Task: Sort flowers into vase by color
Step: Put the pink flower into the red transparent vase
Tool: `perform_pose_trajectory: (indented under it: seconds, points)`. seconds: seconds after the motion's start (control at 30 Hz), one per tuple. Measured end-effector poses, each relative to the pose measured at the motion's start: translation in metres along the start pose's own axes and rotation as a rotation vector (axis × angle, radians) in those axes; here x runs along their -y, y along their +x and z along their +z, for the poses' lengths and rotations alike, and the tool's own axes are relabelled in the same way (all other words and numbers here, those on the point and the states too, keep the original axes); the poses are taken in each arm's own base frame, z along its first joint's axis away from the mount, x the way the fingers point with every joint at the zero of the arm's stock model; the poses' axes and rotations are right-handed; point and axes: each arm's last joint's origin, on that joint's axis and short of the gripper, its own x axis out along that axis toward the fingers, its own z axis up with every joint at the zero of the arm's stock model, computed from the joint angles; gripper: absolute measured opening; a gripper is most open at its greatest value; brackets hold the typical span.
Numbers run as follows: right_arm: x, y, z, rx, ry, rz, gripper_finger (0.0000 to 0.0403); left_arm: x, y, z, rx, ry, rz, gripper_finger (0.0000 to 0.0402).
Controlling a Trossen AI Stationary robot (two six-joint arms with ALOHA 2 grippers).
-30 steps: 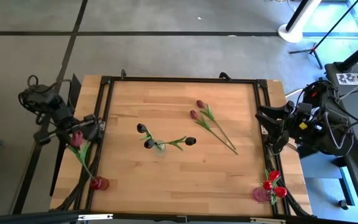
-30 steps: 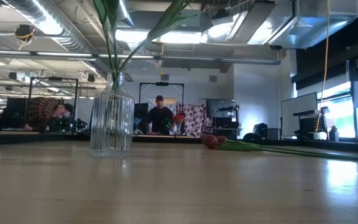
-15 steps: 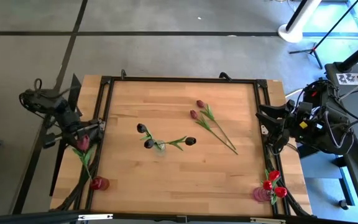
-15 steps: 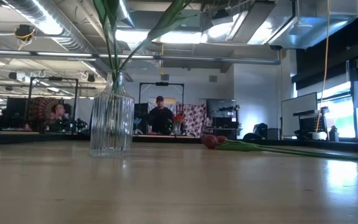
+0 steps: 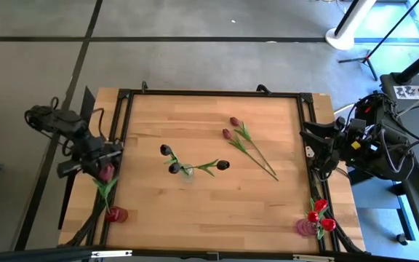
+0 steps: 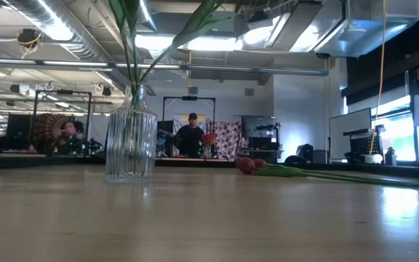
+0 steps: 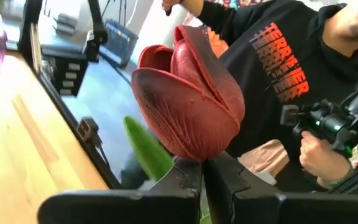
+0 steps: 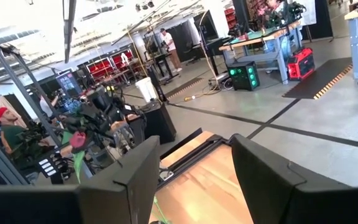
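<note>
My left gripper (image 5: 102, 164) is off the table's left edge, shut on a mauve-pink tulip (image 5: 106, 173). Its green stem (image 5: 110, 193) runs toward a small pinkish vase (image 5: 116, 215) at the near left corner. A clear ribbed vase (image 5: 186, 172) at mid-table holds three dark maroon tulips (image 5: 222, 165) and also shows in the low view (image 6: 131, 142). Two mauve tulips (image 5: 230, 128) lie flat on the table, heads toward the far edge. My right gripper (image 8: 197, 186) is open and empty at the table's right edge (image 5: 317, 154). My left gripper pinches the tulip's stem just under the head (image 7: 194, 163) between its two shut fingers (image 7: 229, 180). The head (image 7: 188, 106) stands right beyond the fingertips with a green leaf (image 7: 146, 152) beside it. The stem's lower end reaches the pinkish vase; whether it is inside, I cannot tell.
A vase with red tulips (image 5: 318, 215) stands at the near right corner. A black frame (image 5: 209, 93) rims the table. A person in a black hoodie (image 7: 278, 81) stands beyond the near edge, and more people show in the room behind (image 6: 190, 137).
My left gripper has moved toward the table's near edge and a little to the right, carrying the tulip head with it. The stem's lower end has stayed by the pinkish vase, so the stem now lies steeper.
</note>
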Motion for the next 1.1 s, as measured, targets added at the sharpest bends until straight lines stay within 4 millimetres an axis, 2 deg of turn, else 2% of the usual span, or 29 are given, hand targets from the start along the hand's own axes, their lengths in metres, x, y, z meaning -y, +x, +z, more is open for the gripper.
perform_pose_trajectory:
  seconds: [0.2,0.37,0.63,0.87,1.1]
  points:
    - [0.0000,0.0000,-0.0001,0.000,0.007,0.000,0.0202,0.0008,0.0025,-0.0040,-0.039,-0.130,-0.035,0.0002]
    - [0.0004,0.0000,-0.0001,0.006,-0.002,-0.007,0.0202,0.0029,0.0031,-0.0039,-0.043,-0.158,-0.055,0.0009]
    - [0.0007,0.0000,-0.0001,0.010,-0.006,-0.012,0.0202,0.0022,0.0033,-0.0030,-0.016,-0.222,-0.018,0.0062]
    - [0.0045,-0.0003,0.0027,0.011,-0.004,-0.013,0.0202,0.0008,0.0032,-0.0061,-0.047,-0.384,-0.001,0.0108]
    - [0.0092,-0.0006,0.0048,0.011,-0.016,-0.014,0.0202,-0.0010,0.0029,-0.0105,-0.089,-0.564,0.026,0.0137]
